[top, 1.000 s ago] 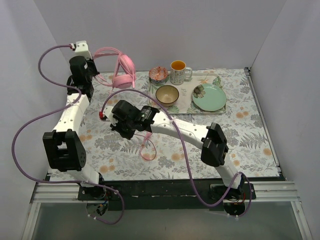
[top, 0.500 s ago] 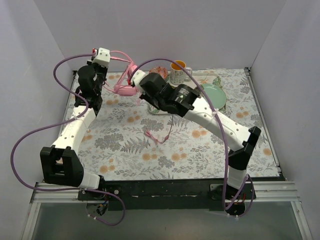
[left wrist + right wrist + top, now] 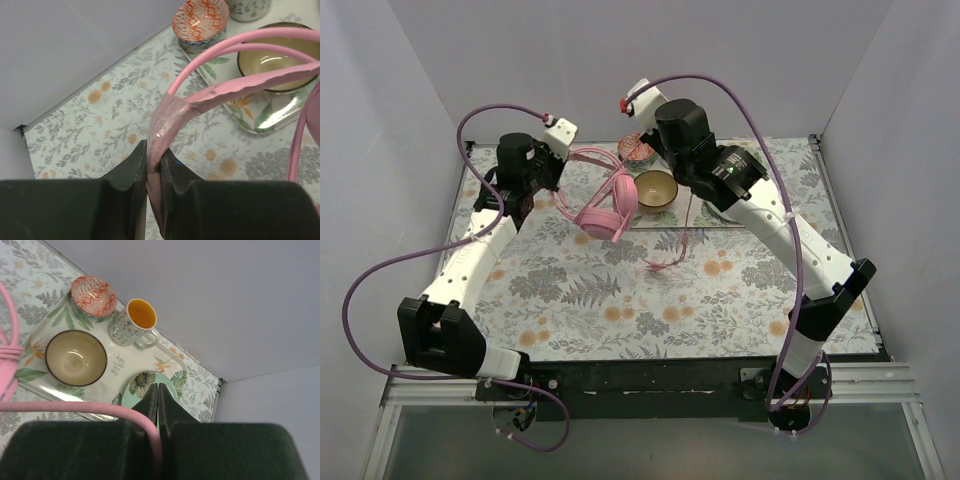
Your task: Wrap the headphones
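Observation:
The pink headphones (image 3: 605, 215) hang over the mat at the back middle, earcups low. My left gripper (image 3: 563, 168) is shut on the end of their headband; in the left wrist view the jaws (image 3: 154, 155) pinch the padded pink headband (image 3: 240, 80). The thin pink cable (image 3: 672, 258) (image 3: 692, 197) hangs from my right gripper, which is raised over the tray and largely hidden under its own arm. In the right wrist view the jaws (image 3: 158, 392) are shut with the cable (image 3: 75, 407) running into them. The cable's lower loop lies on the mat.
A tray (image 3: 760, 222) at the back right holds a tan bowl (image 3: 654, 190), a patterned bowl (image 3: 636, 150) and, in the right wrist view, a mug (image 3: 132, 322) and a green plate (image 3: 145, 387). Grey walls stand on three sides. Purple robot cables arc above both arms.
My left gripper has carried the headphones right and toward the front. My right gripper has swung back and right over the tray, drawing the cable and its loop to the right.

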`<action>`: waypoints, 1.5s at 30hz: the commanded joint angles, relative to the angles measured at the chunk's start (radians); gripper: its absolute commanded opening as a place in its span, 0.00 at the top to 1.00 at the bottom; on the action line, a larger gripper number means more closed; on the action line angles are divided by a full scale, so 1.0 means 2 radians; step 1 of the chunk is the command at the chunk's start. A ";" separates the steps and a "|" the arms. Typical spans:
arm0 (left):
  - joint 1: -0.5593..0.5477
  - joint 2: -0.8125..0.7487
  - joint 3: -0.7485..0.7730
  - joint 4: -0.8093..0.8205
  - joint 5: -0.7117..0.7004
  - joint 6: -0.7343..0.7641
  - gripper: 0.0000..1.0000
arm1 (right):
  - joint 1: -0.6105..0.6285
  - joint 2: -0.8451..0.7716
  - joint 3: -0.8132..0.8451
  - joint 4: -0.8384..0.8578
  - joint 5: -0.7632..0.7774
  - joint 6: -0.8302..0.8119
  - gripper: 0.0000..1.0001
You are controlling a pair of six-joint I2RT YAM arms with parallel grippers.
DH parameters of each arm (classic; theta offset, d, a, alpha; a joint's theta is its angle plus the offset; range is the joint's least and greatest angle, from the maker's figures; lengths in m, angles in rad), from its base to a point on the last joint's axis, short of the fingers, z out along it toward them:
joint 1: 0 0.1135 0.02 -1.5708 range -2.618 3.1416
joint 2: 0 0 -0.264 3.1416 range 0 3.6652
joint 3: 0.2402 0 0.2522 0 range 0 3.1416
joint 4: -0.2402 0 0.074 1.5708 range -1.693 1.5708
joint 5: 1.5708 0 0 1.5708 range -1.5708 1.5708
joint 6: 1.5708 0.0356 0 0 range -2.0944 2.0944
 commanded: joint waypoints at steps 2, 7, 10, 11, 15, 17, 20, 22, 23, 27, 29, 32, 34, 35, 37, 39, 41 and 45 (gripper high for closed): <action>0.003 -0.039 0.075 -0.094 0.088 -0.031 1.00 | -0.091 -0.003 0.008 0.080 -0.020 -0.002 0.99; 0.000 -0.039 0.128 -0.171 0.167 -0.059 1.00 | -0.131 0.007 0.004 0.091 -0.106 0.030 0.99; -0.001 -0.039 0.146 -0.196 0.186 -0.065 1.00 | -0.153 0.015 0.007 0.086 -0.129 0.042 0.99; -0.001 -0.040 0.149 -0.200 0.189 -0.066 1.00 | -0.165 0.017 0.005 0.087 -0.137 0.052 0.99; -0.001 -0.038 0.171 -0.217 0.213 -0.087 1.00 | -0.185 0.020 -0.029 0.100 -0.210 0.065 0.99; 0.000 -0.035 0.198 -0.220 0.224 -0.119 1.00 | -0.185 0.018 -0.063 0.107 -0.247 0.063 0.99; -0.001 -0.026 0.243 -0.216 0.236 -0.174 1.00 | -0.184 0.010 -0.119 0.131 -0.354 0.085 0.99; -0.001 -0.021 0.276 -0.208 0.242 -0.202 1.00 | -0.183 -0.008 -0.159 0.185 -0.426 0.106 0.91; 0.000 -0.015 0.288 -0.207 0.245 -0.227 1.00 | -0.181 -0.017 -0.188 0.216 -0.444 0.115 0.86; -0.001 -0.002 0.333 -0.194 0.270 -0.294 1.00 | -0.171 -0.052 -0.320 0.352 -0.497 0.159 0.74; -0.001 0.004 0.361 -0.190 0.270 -0.315 1.00 | -0.168 -0.050 -0.341 0.401 -0.509 0.187 0.70; -0.001 0.014 0.383 -0.185 0.269 -0.346 1.00 | -0.163 -0.036 -0.374 0.457 -0.537 0.210 0.64; -0.001 0.024 0.404 -0.184 0.272 -0.363 1.00 | -0.161 -0.030 -0.392 0.483 -0.549 0.227 0.61; -0.001 0.027 0.411 -0.182 0.276 -0.369 1.00 | -0.158 -0.024 -0.396 0.506 -0.551 0.236 0.59; -0.001 0.036 0.426 -0.179 0.279 -0.381 1.00 | -0.155 -0.010 -0.405 0.529 -0.554 0.245 0.56; -0.001 0.041 0.436 -0.178 0.274 -0.385 1.00 | -0.151 0.001 -0.418 0.558 -0.566 0.260 0.55; -0.001 0.045 0.446 -0.177 0.265 -0.388 1.00 | -0.141 0.002 -0.441 0.572 -0.566 0.261 0.53; -0.001 0.050 0.461 -0.180 0.259 -0.390 1.00 | -0.133 -0.002 -0.481 0.602 -0.543 0.266 0.52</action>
